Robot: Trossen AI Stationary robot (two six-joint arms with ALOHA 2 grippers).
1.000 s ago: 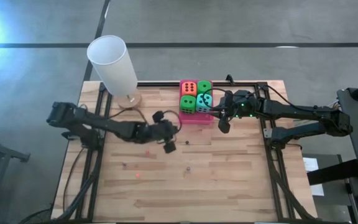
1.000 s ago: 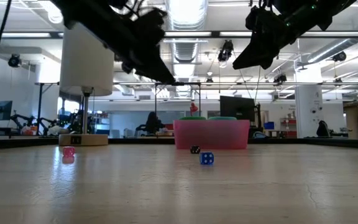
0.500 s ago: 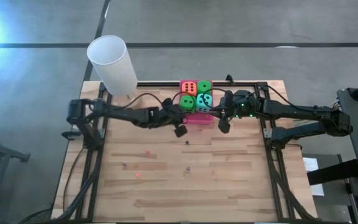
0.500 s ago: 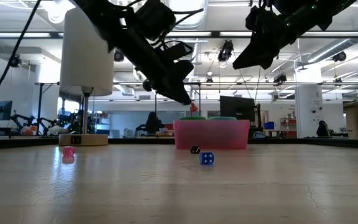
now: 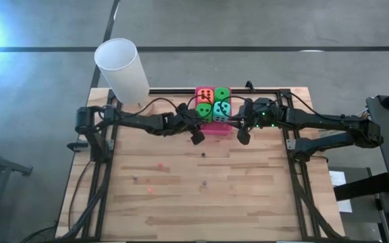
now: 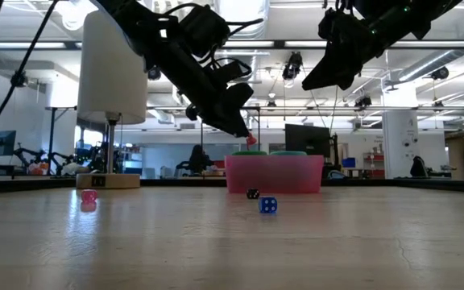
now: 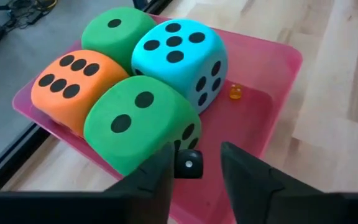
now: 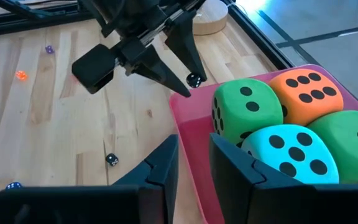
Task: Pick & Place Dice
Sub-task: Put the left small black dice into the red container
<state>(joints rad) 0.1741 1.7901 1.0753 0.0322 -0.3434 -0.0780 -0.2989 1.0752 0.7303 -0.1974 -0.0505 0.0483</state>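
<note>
A: How did the jaws stand?

B: The left gripper (image 7: 196,155) had its jaws a little apart, wider than the small black die (image 7: 189,165) between them. The die lay against one finger only, so I judged it was at the point of release, not firmly held. The right gripper (image 8: 193,144) showed a narrow gap with nothing in it. It waited just beside the tray's 3 o'clock side.

A: How far was the task?

B: Not finished, I think. On the near part of the table (image 5: 248,196) several tiny dice lay loose and well apart: a blue one (image 6: 268,205), a pink one (image 6: 89,196) and a dark one (image 5: 203,154), among others. Farther, at the table's 12 o'clock edge, stood the pink tray (image 7: 278,68). One tiny orange die (image 7: 235,92) was already on its floor. The black die hung above the tray's rim at about 8 o'clock, so it was likely the next one in.

A: And the big dice?

B: Four soft-looking cubes filled the tray, touching each other: a green one (image 7: 143,127) nearest the left gripper, an orange one (image 7: 73,84), a teal one (image 7: 178,53) and a second green one (image 7: 115,31). A white lamp (image 5: 121,71) stood at the table's 10 o'clock corner.
</note>
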